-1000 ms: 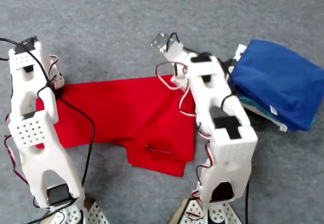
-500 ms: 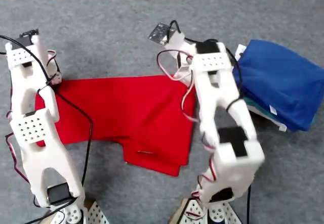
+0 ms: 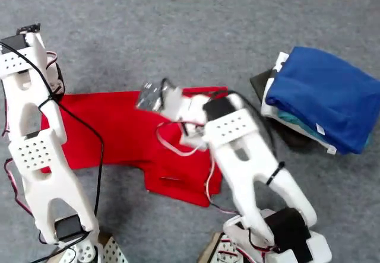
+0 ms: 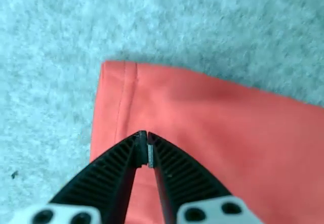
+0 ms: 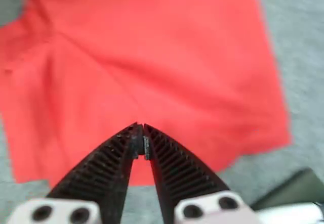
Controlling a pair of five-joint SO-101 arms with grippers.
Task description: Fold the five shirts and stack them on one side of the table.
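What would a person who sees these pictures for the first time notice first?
The bright red shirt lying flat on the grey table, in the middle, catches the eye first. Next comes the blue shirt on top of a folded stack at the table's right side. The white right arm leans over the red shirt with its jaws shut, and the left arm stands at the shirt's left end.

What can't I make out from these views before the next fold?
- High view: how many folded shirts lie under the blue shirt, which covers them.
- High view: the red shirt edges under the right arm.
- Wrist views: whether the left gripper or right gripper pinches cloth; shut fingers hide contact.
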